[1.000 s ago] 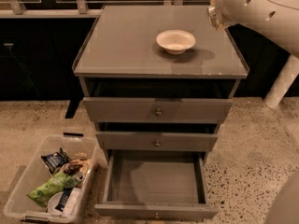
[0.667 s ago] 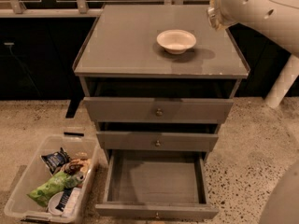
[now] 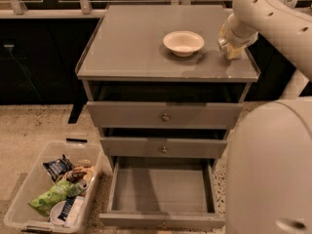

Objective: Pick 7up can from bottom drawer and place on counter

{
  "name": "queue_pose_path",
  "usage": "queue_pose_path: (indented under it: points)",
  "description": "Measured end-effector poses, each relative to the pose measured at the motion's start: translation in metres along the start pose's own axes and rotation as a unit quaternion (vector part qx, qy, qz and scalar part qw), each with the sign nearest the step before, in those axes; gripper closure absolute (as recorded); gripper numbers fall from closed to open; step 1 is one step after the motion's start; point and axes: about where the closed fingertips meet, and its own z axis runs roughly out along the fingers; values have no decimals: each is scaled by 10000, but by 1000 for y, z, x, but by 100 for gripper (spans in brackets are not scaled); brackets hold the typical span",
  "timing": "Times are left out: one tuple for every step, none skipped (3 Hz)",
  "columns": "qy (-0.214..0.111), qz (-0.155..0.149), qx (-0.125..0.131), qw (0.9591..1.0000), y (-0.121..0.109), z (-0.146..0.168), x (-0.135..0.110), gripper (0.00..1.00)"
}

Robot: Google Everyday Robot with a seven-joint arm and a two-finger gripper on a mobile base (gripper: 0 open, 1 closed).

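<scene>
down at the right rim of the worktop (image 3: 131, 43) sits the claw (image 3: 230, 47), bare surface open to its left beyond the bowl (image 3: 183, 43). the 7up can (image 3: 229, 51) stands within it; clamped or loose, cannot tell. the bottom drawer (image 3: 161, 184) gapes far below-left.

Arm (image 3: 265, 13) hides most of the gripper (image 3: 230, 44) at the counter's (image 3: 131, 48) right edge.

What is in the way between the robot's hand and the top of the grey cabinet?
Nothing visible is in the way. The gripper hangs low over the right edge of the counter. The bowl sits to its left, apart from it. The open bottom drawer looks empty.
</scene>
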Motion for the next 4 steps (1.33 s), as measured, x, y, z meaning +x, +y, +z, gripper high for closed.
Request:
queue_pose_path:
  points:
    - [-278, -75, -337, 9990, 16, 20, -5, 100]
    - [-278, -75, -337, 9990, 14, 18, -5, 100]
    - [-278, -75, -337, 9990, 14, 18, -5, 82]
    - [-278, -75, -338, 9990, 14, 18, -5, 58]
